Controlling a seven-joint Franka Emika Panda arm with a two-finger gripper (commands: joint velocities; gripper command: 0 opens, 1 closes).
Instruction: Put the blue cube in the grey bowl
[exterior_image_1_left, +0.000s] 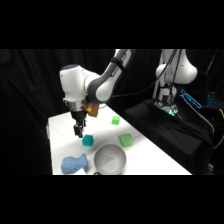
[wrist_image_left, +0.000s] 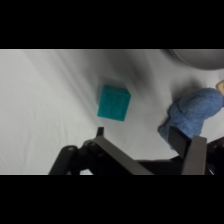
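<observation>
The small teal-blue cube (exterior_image_1_left: 88, 140) (wrist_image_left: 114, 102) rests on the white table. My gripper (exterior_image_1_left: 78, 132) (wrist_image_left: 144, 140) hangs just left of it in the side view, low over the table. In the wrist view its two fingers stand wide apart and open, nothing between them, and the cube lies just beyond the gap. The grey bowl (exterior_image_1_left: 110, 159) stands upright near the table's front edge, to the right of and nearer than the cube. Only its rim (wrist_image_left: 200, 56) shows at the wrist view's top right.
A lumpy periwinkle-blue soft toy (exterior_image_1_left: 74, 163) (wrist_image_left: 195, 112) lies left of the bowl, close to the right finger in the wrist view. Two green cubes (exterior_image_1_left: 125, 141) (exterior_image_1_left: 116, 120) sit right of the blue cube. The table's front edge (exterior_image_1_left: 150, 173) is near the bowl.
</observation>
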